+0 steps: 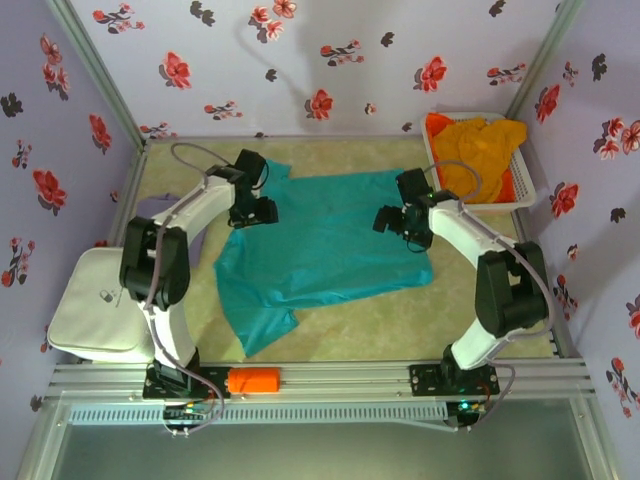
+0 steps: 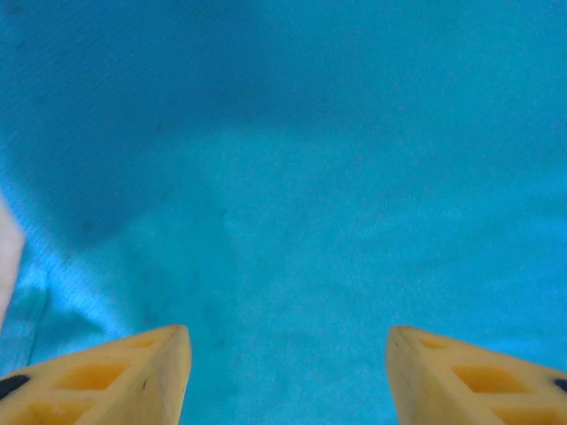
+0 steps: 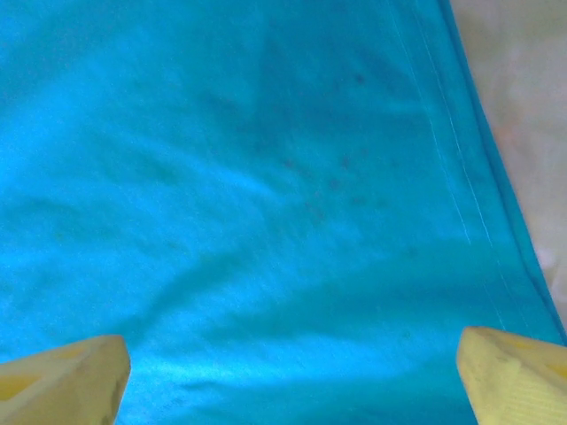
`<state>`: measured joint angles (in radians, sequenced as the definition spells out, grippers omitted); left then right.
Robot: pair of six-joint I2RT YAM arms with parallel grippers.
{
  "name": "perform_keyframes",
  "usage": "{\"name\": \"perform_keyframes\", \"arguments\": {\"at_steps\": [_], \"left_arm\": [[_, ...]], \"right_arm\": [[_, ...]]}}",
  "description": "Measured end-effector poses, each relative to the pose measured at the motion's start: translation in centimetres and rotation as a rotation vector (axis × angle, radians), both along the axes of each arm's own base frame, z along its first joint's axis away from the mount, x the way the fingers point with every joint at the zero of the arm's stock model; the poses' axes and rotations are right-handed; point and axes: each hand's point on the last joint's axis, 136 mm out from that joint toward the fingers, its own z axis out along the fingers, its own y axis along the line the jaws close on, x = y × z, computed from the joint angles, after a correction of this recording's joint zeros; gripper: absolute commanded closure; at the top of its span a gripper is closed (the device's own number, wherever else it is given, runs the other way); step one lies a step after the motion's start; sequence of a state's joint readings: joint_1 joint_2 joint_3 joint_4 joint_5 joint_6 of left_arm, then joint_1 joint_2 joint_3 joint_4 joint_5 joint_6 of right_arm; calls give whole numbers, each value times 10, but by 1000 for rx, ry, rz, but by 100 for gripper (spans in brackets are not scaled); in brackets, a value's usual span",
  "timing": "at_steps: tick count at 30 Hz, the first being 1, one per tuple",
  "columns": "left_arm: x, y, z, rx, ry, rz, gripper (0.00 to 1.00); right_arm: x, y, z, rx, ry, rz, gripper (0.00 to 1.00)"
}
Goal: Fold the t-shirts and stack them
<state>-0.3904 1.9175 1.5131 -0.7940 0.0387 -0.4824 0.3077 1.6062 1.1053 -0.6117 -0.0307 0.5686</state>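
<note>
Left gripper (image 1: 254,212) and right gripper (image 1: 391,221) hung open-jawed over the spread teal t-shirt (image 1: 320,258), edge-pinching for the first fold likely next.

Teal t-shirt (image 1: 320,245) flat on table (image 1: 400,320)

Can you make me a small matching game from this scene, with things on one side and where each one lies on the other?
Things:
1. teal t-shirt
2. orange-yellow t-shirts
3. small orange block
4. white box

Places:
A. on the near rail
B. in the white basket, far right
C. at the near left edge
D. spread flat in the middle

Pairs: 1-D, 2-B, 3-A, 4-C.
</note>
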Motion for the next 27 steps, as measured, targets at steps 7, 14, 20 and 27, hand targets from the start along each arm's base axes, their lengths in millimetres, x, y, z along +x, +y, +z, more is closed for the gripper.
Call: {"name": "perform_keyframes", "arguments": {"at_steps": [7, 14, 20, 27], "left_arm": [[32, -11, -31, -1, 31, -7, 40], [72, -8, -58, -10, 53, 26, 41], [105, -14, -58, -25, 39, 32, 42], [134, -19, -56, -51, 12, 42, 41]], "right_arm": [[-38, -3, -16, 38, 29, -10, 8], [-60, -9, -25, 43, 46, -23, 7], [-60, -12, -14, 44, 2, -39, 5], [-62, -22, -3, 26, -51, -87, 4]]}}
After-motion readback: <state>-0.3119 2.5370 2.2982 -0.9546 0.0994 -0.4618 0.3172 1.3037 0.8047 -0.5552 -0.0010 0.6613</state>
